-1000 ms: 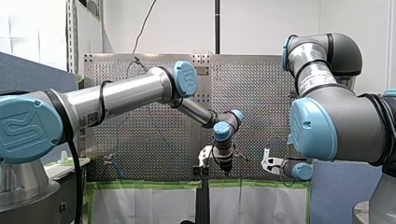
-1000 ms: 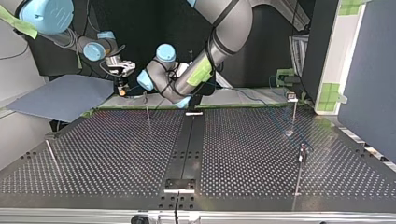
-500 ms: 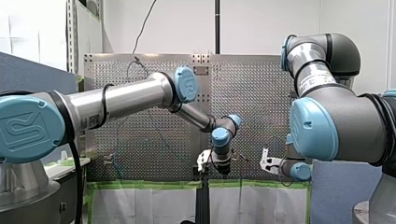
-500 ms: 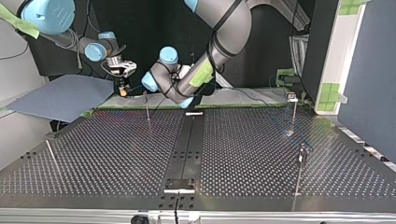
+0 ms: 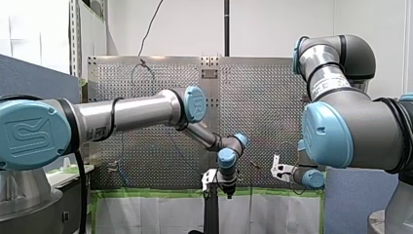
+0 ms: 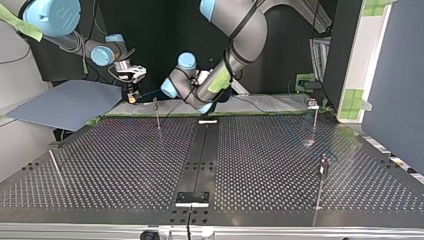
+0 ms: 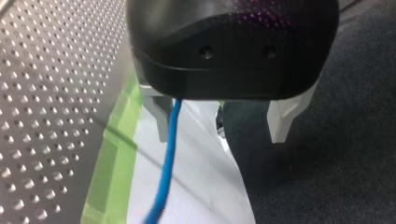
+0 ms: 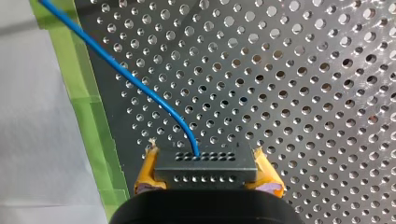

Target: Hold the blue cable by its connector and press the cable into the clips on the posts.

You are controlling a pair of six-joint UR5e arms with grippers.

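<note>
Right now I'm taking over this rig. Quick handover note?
Right gripper: shut on the connector, yellow pads on either side.
Left gripper: open, with the blue cable running between its fingers, close to one of them.
Both sit at the table edge nearest the arms, by the thin post. Further posts stand at the top view's right.
Done: connector held.
Left: pressing the cable into the clips. No view shows it seated in one.
</note>
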